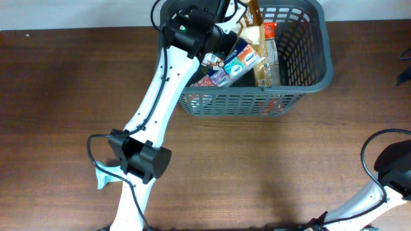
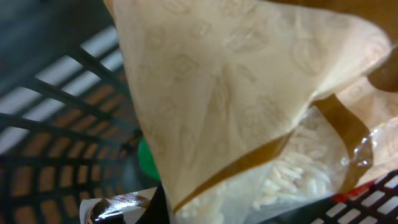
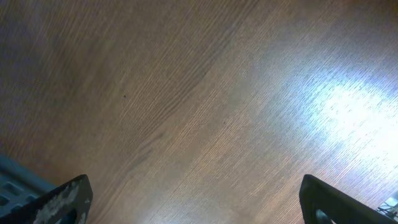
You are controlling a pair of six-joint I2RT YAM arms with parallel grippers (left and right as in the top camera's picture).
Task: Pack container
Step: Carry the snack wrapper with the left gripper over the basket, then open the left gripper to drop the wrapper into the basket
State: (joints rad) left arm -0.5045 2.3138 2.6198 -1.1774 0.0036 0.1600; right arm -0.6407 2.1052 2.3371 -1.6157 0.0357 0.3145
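Observation:
The container is a dark grey lattice basket at the table's far edge, with several packets inside. My left gripper reaches into its left half. The left wrist view is filled by a beige rice packet with a brown band and a clear window, the basket's slotted wall behind it. The packet covers the fingers; the gripper is shut, apparently on the packet. My right gripper hangs open over bare wood, fingertips wide apart.
A green object and a shiny dark packet lie low in the basket. A teal scrap sits by the left arm's base. The right arm is at the table's near right corner.

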